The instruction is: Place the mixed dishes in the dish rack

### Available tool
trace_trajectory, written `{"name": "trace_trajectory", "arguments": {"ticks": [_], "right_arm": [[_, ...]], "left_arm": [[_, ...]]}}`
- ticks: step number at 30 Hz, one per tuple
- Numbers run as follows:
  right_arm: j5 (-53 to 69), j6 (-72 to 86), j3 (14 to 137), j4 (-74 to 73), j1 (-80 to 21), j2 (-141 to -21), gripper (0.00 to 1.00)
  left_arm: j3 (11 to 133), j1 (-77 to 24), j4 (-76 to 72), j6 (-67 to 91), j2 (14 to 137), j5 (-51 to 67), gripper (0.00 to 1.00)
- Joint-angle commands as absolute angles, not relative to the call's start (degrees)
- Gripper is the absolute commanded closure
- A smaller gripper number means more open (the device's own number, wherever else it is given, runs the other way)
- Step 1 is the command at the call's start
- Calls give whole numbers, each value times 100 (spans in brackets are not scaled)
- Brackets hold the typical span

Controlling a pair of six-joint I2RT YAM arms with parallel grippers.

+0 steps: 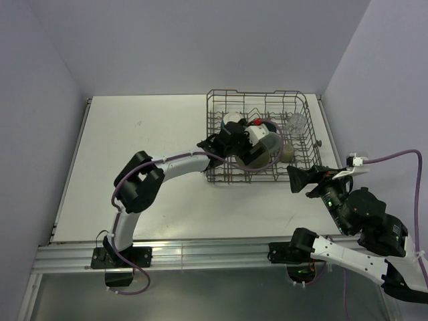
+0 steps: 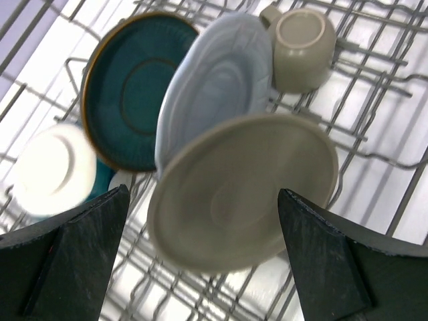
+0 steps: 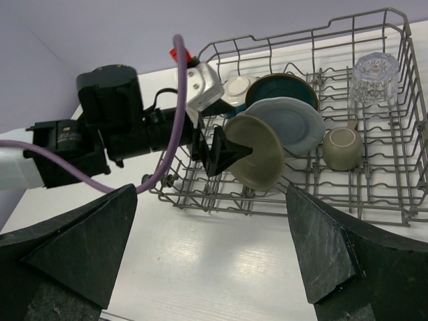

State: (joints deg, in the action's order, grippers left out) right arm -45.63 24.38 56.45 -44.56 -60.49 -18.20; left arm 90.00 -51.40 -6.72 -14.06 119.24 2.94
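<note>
Apparently all sit in the rack (image 1: 257,91): beige plate (image 2: 244,190), blue plate (image 2: 217,87), teal plate (image 2: 127,93), bowl (image 2: 50,170), mug (image 2: 301,47), glass (image 3: 374,77); my left gripper (image 2: 202,194) and right gripper (image 3: 211,194) gape wide, empty; loading looks done.

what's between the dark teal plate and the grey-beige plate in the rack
The pale blue plate, between dark teal plate and grey-beige plate, clearest in the left wrist view.

White table (image 1: 147,174), lavender walls (image 1: 40,100).
</note>
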Motion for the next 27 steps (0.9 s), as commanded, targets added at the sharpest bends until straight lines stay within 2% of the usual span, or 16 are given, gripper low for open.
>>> {"name": "trace_trajectory", "arguments": {"ticks": [1,4,9,13,17,19,21,27], "right_arm": [[-4623,2443,5528,-4263,-6047,-1881,0],[-4614,2443,5502,-4228,-6047,-1881,0],[-4605,2435,5502,-4201,-6047,-1881,0],[-4605,2417,5528,-4219,-6056,-1881,0],[-4623,2356,5520,-4192,-6047,-1828,0],[-4641,2338,5511,-4175,-6047,-1828,0],[-4658,2312,5502,-4166,-6047,-1811,0],[-4658,2232,5502,-4096,-6047,-1810,0]], "left_arm": [[8448,-5142,-1712,-1468,11077,35,1],[7946,-5089,-2213,-1555,10707,-176,1],[7928,-4739,-2022,-1468,10495,139,1],[8120,-4176,-1610,-1073,10511,1306,1],[8201,-3351,-1502,-475,10626,3464,2],[8209,-3139,-1573,-335,10748,4128,3],[8383,-2989,-1382,-299,10976,4603,3],[8754,-2988,-870,-527,11452,5088,5]]}}
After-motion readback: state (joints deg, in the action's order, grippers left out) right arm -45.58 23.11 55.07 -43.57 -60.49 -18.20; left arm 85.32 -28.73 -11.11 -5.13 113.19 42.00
